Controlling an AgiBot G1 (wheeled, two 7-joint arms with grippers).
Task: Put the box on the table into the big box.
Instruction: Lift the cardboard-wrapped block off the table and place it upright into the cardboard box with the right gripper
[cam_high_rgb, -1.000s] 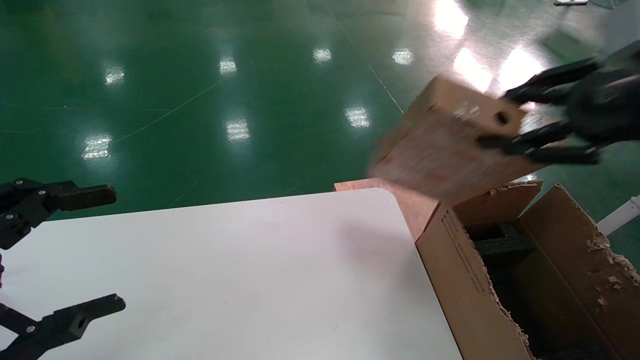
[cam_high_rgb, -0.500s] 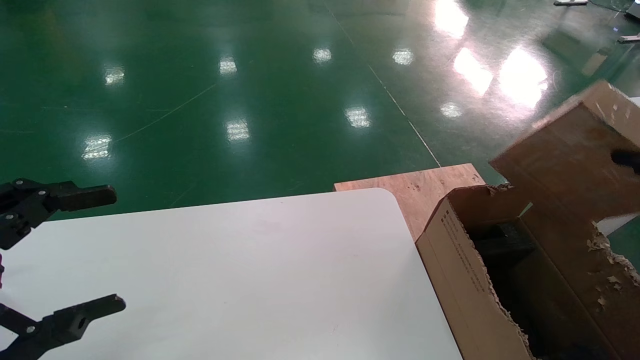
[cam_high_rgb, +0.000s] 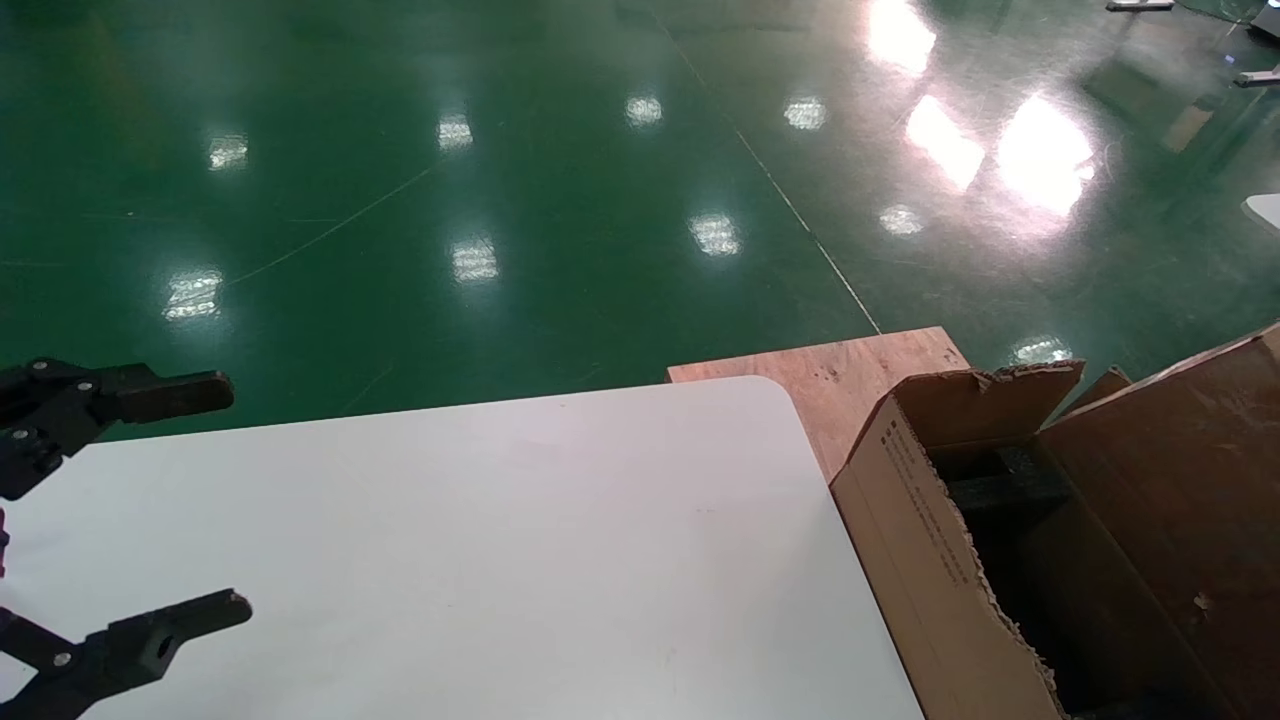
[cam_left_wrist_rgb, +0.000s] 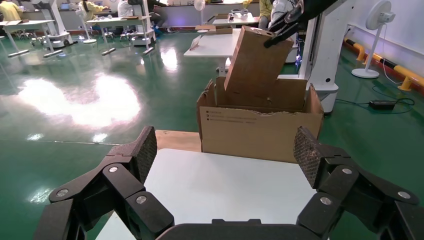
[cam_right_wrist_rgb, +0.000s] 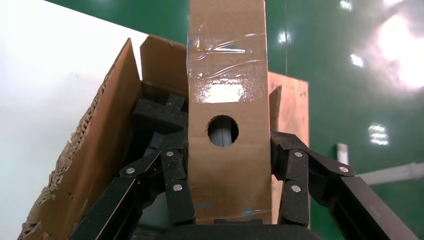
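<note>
Now right gripper (cam_right_wrist_rgb: 230, 195) jaws pinch box (cam_right_wrist_rgb: 226, 100), tilted partly inside big box (cam_high_rgb: 930, 540) off desk (cam_high_rgb: 450, 560) right edge; left gripper (cam_high_rgb: 140, 510) jaws spread.

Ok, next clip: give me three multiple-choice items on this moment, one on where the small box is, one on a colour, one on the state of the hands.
1. Where is the box?
A. Flat on the table
B. Held tilted, its lower end in the big box
C. On the floor

2. What colour is the foam inside the big box?
A. Black
B. White
C. Pink

3. How do the two hands stand?
A. Both open
B. Left shut on the box, right open
C. Left open over the table, right shut on the box

Answers:
1 B: the left wrist view shows it sticking up out of the carton.
2 A: the foam is black.
3 C: the left hand is spread over the table; the right hand clamps the box's sides.
</note>
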